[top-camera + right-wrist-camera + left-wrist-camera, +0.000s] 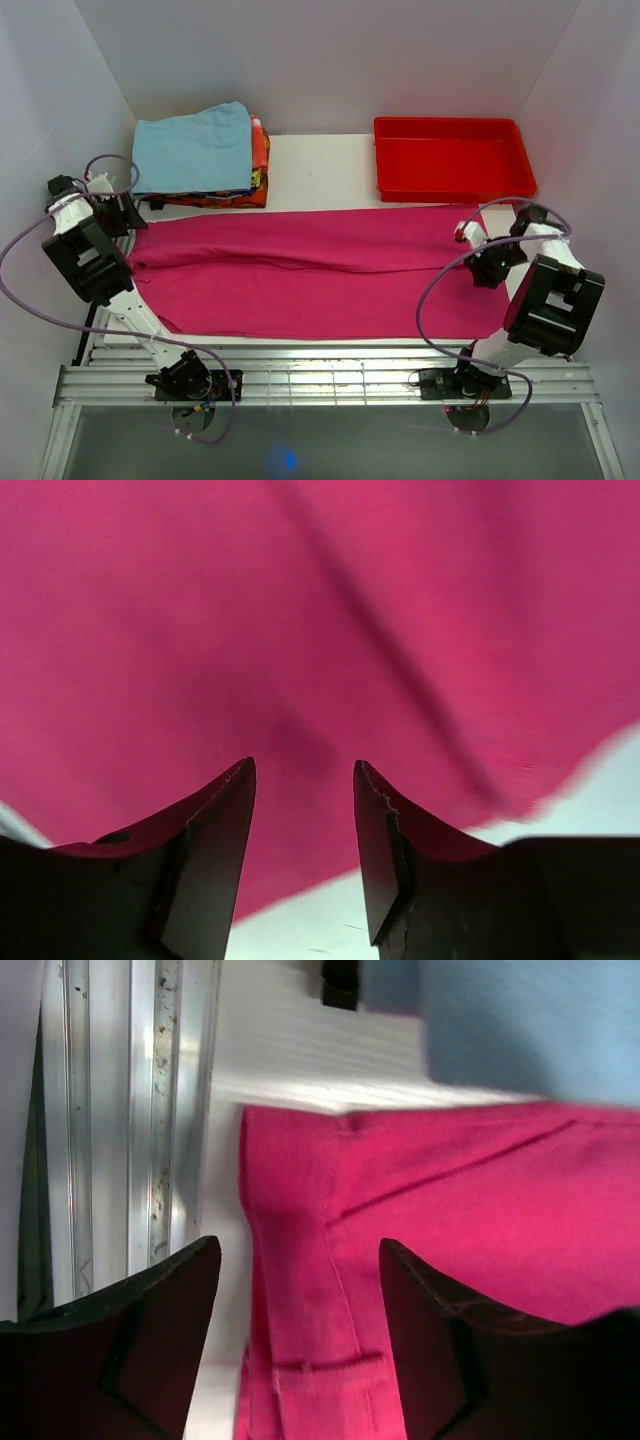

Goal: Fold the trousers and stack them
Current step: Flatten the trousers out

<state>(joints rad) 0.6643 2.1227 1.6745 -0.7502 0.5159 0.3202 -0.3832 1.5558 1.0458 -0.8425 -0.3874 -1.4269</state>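
Note:
The magenta-pink trousers (320,270) lie spread flat across the table, both legs running left to right. My left gripper (128,215) is open at their left end, above the waistband corner (300,1260), which shows between its fingers (160,1330). My right gripper (468,235) is open over the right end of the cloth (300,630), close above it, with nothing between the fingers (215,830). The cloth's edge (330,880) lies just below the fingertips.
A stack of folded clothes topped by a light blue cloth (195,150) sits at the back left, close to my left gripper. A red plastic tray (452,158) stands at the back right. Metal rails (320,380) run along the near table edge.

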